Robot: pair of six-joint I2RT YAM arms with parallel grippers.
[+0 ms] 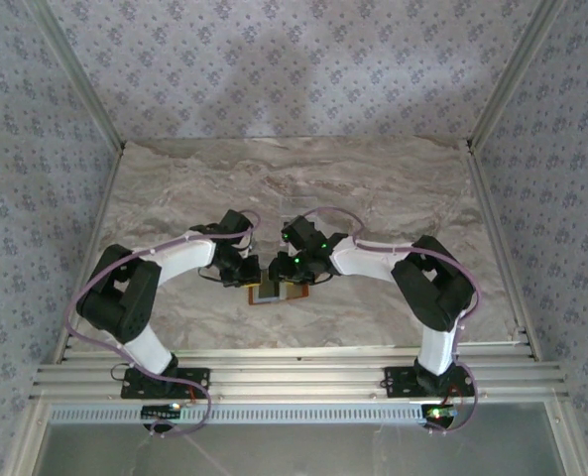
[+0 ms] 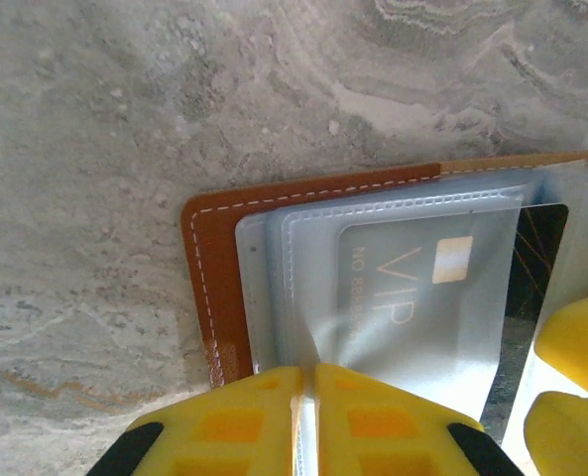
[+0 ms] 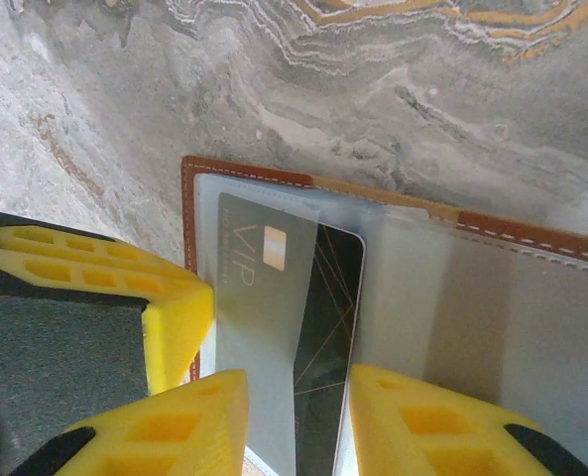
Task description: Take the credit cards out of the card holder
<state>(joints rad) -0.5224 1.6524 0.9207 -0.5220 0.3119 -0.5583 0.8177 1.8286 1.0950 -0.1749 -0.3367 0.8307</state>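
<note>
At the near middle of the bench, the card holder lies open and flat with its lining side up and its brown stitched leather edge visible around the clear sleeves. Both credit cards are inside it. The whitish-silver card, marked VIP, sits under a clear sleeve. The dark card lies partly beneath it, and its far corner shows past the silver card's edge.

The left end effector is at the left side of the holder. It is clenched, and its yellow fingers meet on the edge of the clear sleeve that covers the silver card. The right end effector is just beside it on the right. Its jaws are released and stand partly apart, one on either side of the near end of the overlapping cards. Whether either pad touches a card cannot be told.

Step in hand, as judged: extraction of the first card. The left end effector steadies the holder by its sleeve while the right lines up on the cards. No card is out yet, so the task is at an early stage.

Next move, as judged:
1. Close the right jaws on one card alone, not on the sleeve.
2. Draw the card along the sleeve opening.
3. Keep the left grip firm so that the holder does not slide or lift.
</note>
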